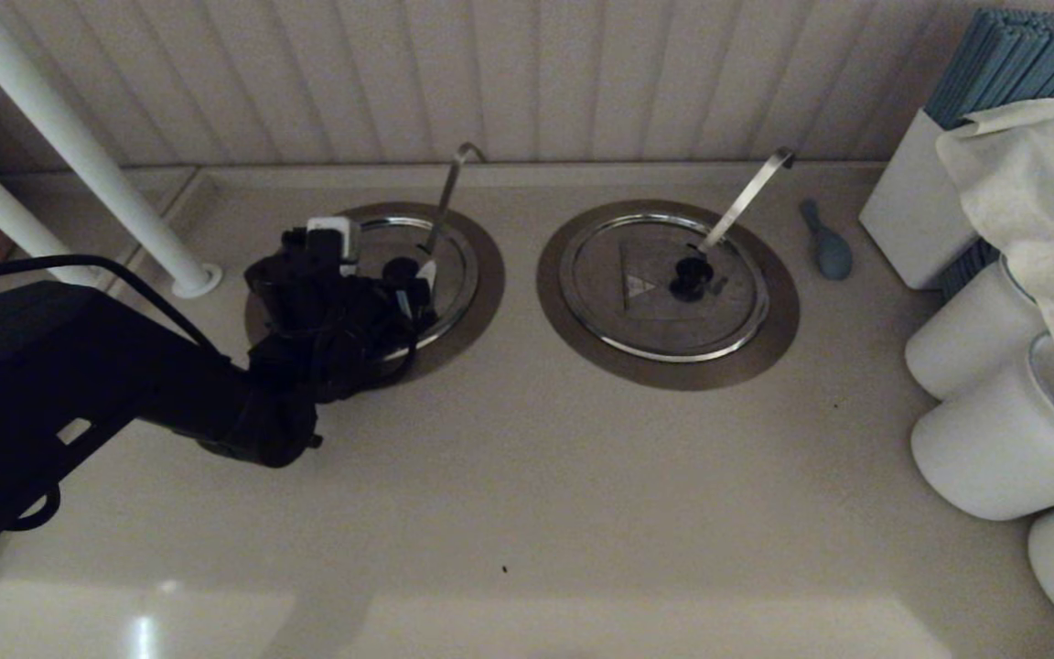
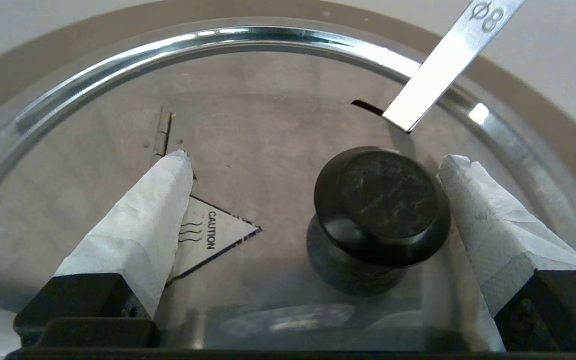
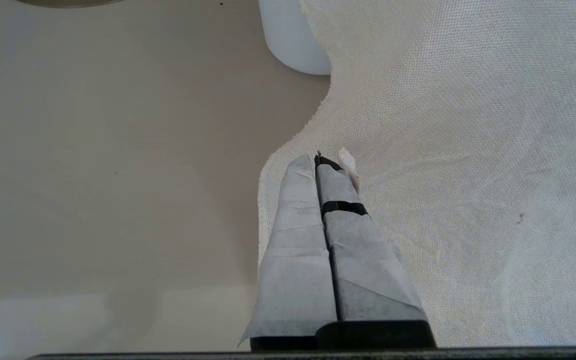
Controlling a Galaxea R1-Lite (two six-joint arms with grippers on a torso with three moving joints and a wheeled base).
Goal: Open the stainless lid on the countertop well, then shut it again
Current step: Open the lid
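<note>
Beige countertop, ribbed wall; left gripper over stainless lid

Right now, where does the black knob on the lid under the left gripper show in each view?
Head view: the black knob sits mid stainless lid, on the left, partly behind the left arm.
Left wrist view: large, inside the open left gripper, close to one finger.
Right wrist view: not in it; the shut right gripper is over a cloth.
Shared landmark: the ladle handle beside the knob.
</note>
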